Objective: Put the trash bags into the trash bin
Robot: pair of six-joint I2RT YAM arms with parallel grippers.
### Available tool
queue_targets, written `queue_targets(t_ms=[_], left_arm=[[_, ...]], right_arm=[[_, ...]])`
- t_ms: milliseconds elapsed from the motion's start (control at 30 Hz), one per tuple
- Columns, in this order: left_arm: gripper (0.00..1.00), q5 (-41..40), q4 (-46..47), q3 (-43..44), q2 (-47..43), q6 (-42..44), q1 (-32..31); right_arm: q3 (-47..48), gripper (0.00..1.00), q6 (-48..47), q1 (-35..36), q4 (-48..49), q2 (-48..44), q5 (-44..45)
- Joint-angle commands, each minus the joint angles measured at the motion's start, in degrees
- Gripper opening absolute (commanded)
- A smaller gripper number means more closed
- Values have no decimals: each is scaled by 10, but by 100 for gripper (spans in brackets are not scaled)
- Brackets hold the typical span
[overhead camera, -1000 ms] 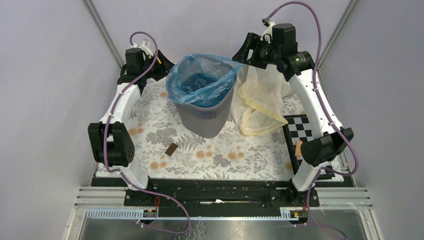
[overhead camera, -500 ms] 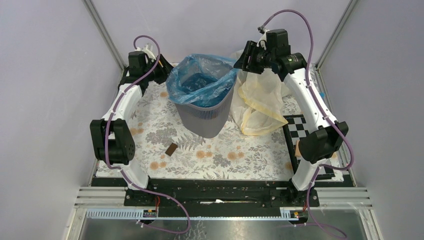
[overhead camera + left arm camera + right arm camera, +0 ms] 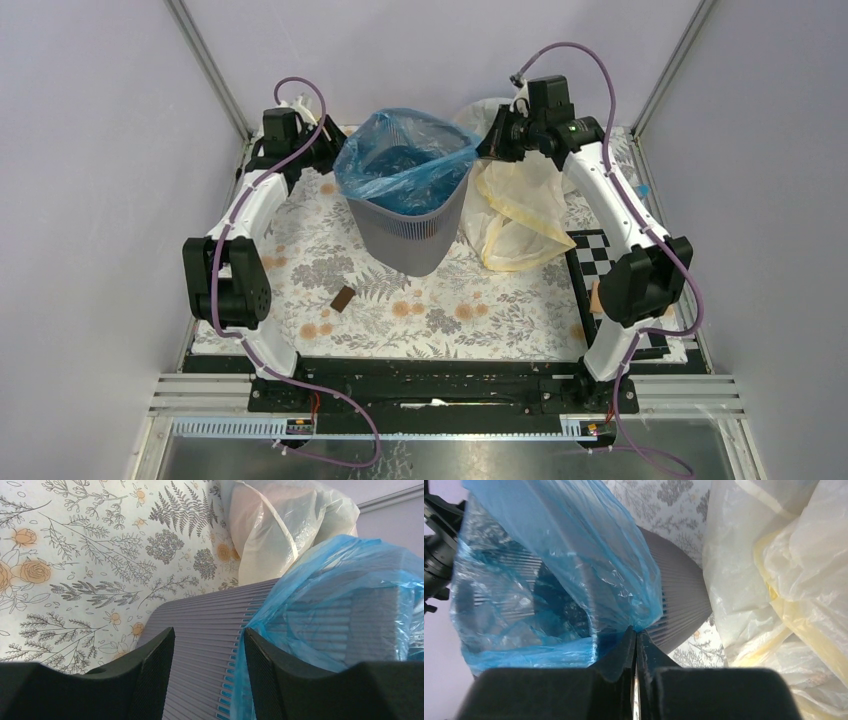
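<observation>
From above, bin [image 3: 405, 240] near the far edge of the counter [image 3: 450, 315], blue bag [image 3: 400, 165] lining it, yellow bag [image 3: 520, 215] beside; left wrist, left end effector [image 3: 207, 640] released by its wall; right wrist, right end effector [image 3: 636, 635] clenched on blue bag, liable to tear it or tip the bin if tugged hard.

We see plain lilac walls [image 3: 420, 50] behind the jaws and on either side of them, met at the corners by two slanted metal posts [image 3: 208, 65]. Beneath the jaws lies the bench [image 3: 300, 250], its top patterned with grey ferns and orange flowers. Silver rails [image 3: 200, 392] run well short of the jaws. The light is soft and even.
</observation>
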Motion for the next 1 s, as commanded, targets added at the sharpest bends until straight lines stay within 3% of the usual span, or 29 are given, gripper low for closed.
queue_targets(t_ms=[0, 200, 467, 767, 800, 867, 967], left_arm=[[56, 6, 25, -3, -3, 3, -12], [56, 7, 31, -18, -9, -4, -16], [56, 9, 37, -24, -21, -11, -16], [58, 15, 72, -56, -44, -37, -16], [58, 17, 77, -62, -46, -42, -16], [60, 17, 90, -73, -53, -48, -16], [68, 9, 89, -80, -61, -46, -16]], right_arm=[[-53, 3, 8, -11, 36, -46, -48], [-121, 4, 21, -11, 85, -78, -72], [-144, 12, 30, -11, 128, -116, -102], [-256, 18, 33, -11, 202, -168, -135], [-264, 21, 34, -12, 211, -166, -141], [-278, 36, 35, -11, 222, -161, -148], [-280, 45, 31, -11, 220, -155, -140]])
